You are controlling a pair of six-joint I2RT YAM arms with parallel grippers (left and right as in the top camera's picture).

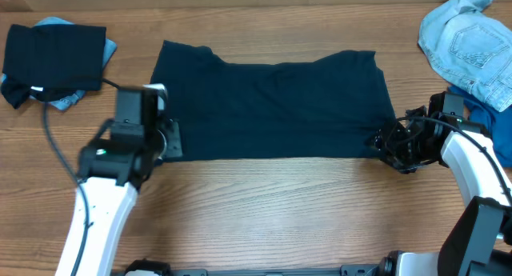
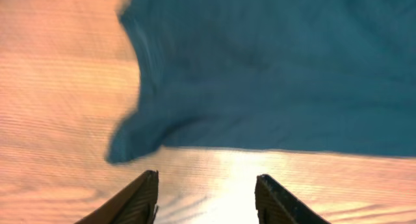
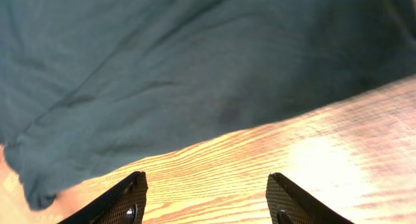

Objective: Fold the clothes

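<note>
Overhead, the navy shirt [image 1: 272,104] lies spread flat mid-worktop [image 1: 264,204]. The left claw [image 1: 166,140] stands open just off its lower left corner, and the right claw [image 1: 384,142] stands open beside its lower right corner.

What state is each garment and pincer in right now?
navy shirt: spread flat, not held
black garment: folded, lying on the light blue piece
light blue piece: mostly covered, only its edges show
pale denim piece: crumpled, unfolded
mid-blue piece: partly under the denim, unfolded
left pincer: open, empty, just off the shirt's edge
right pincer: open, empty, just off the shirt's edge
</note>
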